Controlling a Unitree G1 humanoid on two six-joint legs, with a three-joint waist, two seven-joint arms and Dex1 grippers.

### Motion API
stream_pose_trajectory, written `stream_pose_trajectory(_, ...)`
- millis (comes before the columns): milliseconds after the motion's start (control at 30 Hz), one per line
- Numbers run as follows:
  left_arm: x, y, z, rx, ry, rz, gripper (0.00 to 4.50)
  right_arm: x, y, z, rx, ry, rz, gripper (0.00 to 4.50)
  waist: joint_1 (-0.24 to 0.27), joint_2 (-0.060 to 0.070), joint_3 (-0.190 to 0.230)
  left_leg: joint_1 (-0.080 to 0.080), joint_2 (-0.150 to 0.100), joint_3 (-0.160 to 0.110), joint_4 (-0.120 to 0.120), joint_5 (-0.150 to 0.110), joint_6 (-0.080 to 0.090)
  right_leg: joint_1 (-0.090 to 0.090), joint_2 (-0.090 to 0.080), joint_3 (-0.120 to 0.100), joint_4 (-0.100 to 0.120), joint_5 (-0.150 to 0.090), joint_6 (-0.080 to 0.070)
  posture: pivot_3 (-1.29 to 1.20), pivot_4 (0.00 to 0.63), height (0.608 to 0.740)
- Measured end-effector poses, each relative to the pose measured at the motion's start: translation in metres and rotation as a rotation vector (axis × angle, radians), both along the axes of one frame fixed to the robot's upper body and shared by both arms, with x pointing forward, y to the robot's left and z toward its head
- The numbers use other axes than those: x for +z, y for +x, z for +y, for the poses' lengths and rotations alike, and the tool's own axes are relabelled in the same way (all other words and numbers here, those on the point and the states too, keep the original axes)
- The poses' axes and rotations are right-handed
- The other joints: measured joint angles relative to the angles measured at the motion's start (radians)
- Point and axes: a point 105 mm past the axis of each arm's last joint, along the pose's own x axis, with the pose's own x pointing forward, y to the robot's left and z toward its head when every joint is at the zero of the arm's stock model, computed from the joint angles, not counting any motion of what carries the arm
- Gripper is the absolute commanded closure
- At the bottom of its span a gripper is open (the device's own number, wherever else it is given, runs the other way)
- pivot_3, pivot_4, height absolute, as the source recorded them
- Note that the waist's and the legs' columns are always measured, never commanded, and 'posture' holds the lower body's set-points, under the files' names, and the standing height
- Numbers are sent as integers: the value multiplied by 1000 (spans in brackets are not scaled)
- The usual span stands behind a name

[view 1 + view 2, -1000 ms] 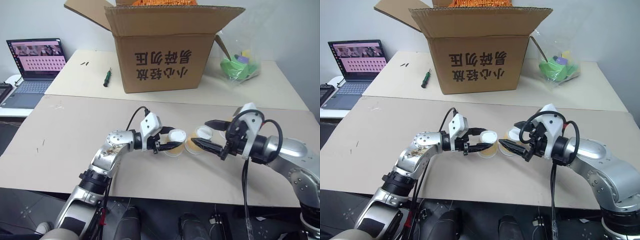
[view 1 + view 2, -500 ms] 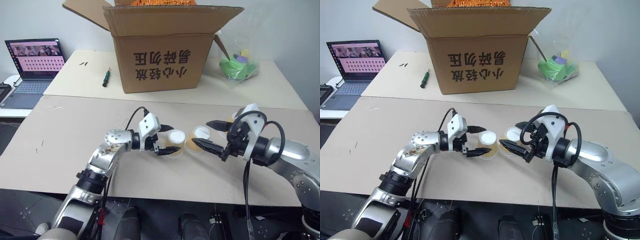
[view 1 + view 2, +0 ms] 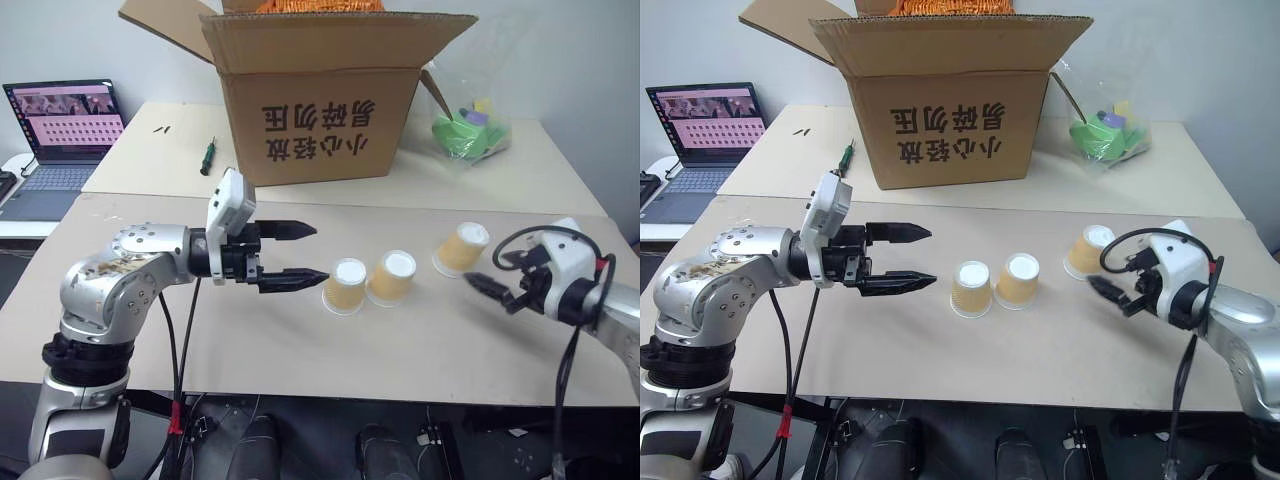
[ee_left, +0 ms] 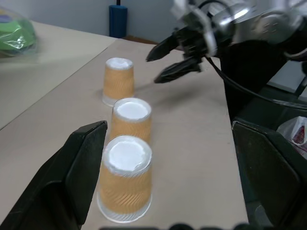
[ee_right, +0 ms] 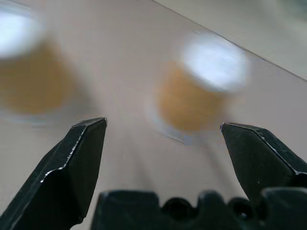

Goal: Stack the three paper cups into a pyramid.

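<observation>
Upper middle of your head view: the cardboard box [image 3: 320, 100] carries dark printed Chinese characters on its front face, two rows, upside down as you see them; they look like 小心轻放 and 易碎勿压. Upper left: the laptop [image 3: 62, 125] screen shows rows of tiny items, unreadable.

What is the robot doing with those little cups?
It is meant to build a pyramid from three paper cups. Right now two cups stand upside down beside each other on the table, and the third cup stands apart near the right gripper. The left gripper hangs open beside the pair. Both grippers are open and hold nothing, so no cup is on top yet.
</observation>
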Motion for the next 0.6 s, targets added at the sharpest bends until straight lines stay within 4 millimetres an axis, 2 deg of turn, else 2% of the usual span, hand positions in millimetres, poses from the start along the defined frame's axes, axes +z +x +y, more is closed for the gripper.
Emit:
stream_pose_trajectory(100, 1, 1, 0, 17, -1, -1, 32, -14, 15, -1, -48, 12, 8, 0, 0, 1, 1, 0, 0, 0, -1, 0, 0, -1, 0, 0, 1, 0, -1, 0, 150, 705)
stream_pose_trajectory(233, 1, 1, -1, 24, -6, 8, 32, -5, 31, 1, -65, 54, -41, 0, 2, 2, 1, 0, 0, 0, -2, 0, 0, -1, 0, 0, 1, -1, 0, 0, 150, 705)
stream_pose_trajectory(367, 1, 4, 0, 47, -7, 4, 32, 8, 47, 19, -31, 138, -96, 0, 4, 3, 2, 0, -1, 0, -2, 0, 0, -1, 0, 0, 1, -1, 0, 0, 150, 705)
stream_pose_trajectory(600, 1, 8, 0, 84, -11, -1, 32, 25, 54, 40, 50, 269, -122, 0, 9, 3, 2, 0, -1, 0, -3, 0, 0, -1, 0, 0, 1, -1, 0, 0, 150, 705)
